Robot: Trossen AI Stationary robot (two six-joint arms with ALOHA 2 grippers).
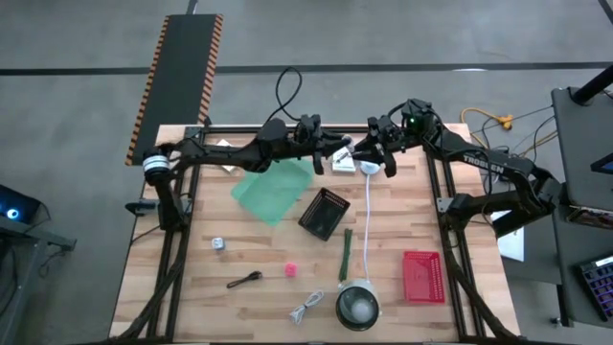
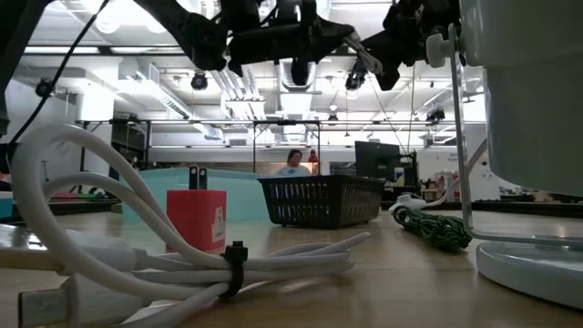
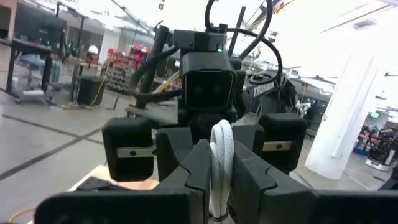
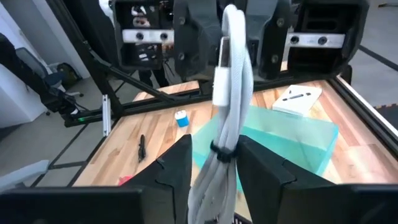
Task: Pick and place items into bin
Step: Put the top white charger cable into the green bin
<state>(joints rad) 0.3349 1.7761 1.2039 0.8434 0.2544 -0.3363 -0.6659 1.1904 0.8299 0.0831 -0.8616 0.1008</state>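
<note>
Coiled white cable [image 4: 231, 74] fills both wrist views. It hangs in the air over the far middle of the desk [image 1: 268, 307], above a white box just right of a teal sheet [image 1: 273, 189]. The left gripper [image 3: 221, 158] has its jaws pinching one end of the bundle, and the right gripper [image 4: 214, 155], facing it, has its jaws opening around the bundle, so only the left holds it firmly.

The main risk is the release. If both let go together, or the keeper's hold is only on a loose loop, the cable falls on or by the white box, short of the black basket [image 1: 324, 213] just nearer. If the right doesn't fully let go and the arms part, the tie may slip and the coil may unravel.

A trailing loop could also snag the long white cord [image 1: 369, 220] lying just right of the basket, and drag it along. The pink ball [image 1: 290, 270] and green stick [image 1: 346, 254] lie nearer, out of the way.
</note>
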